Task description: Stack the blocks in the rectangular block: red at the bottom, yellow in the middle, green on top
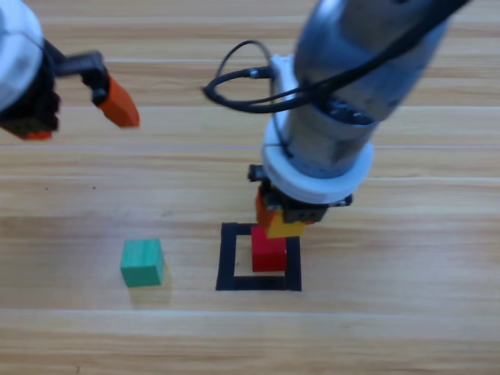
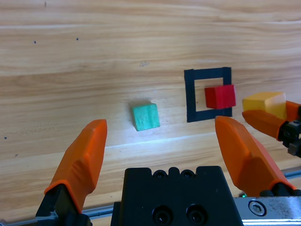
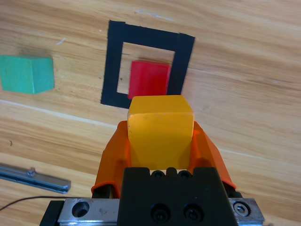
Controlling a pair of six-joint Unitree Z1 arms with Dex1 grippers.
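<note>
In the right wrist view, the right gripper [image 3: 161,141] has its 2 orange jaws pressed against the sides of the yellow cube [image 3: 160,132], which sits squarely between them with its top face showing. Just past the cube lies the black tape rectangle [image 3: 111,66], and the red cube [image 3: 148,79] stands inside it, close to the strip on that view's right. Farther off, to that view's left and outside the tape, rests the green cube [image 3: 26,74] on the wooden table [image 3: 244,84].

From above, the right gripper [image 1: 280,220] hangs over the far edge of the rectangle [image 1: 226,258], with the yellow cube [image 1: 284,225] above and slightly beyond the red cube [image 1: 268,251]; whether the 2 touch cannot be told. The green cube [image 1: 142,262] lies alone, well to the left of the tape.

The left gripper [image 1: 74,109] waits at the upper left corner of the high view. In its own wrist view, the left gripper [image 2: 162,141] has its jaws spread wide around nothing, with the green cube [image 2: 145,117] beyond them on the table.
</note>
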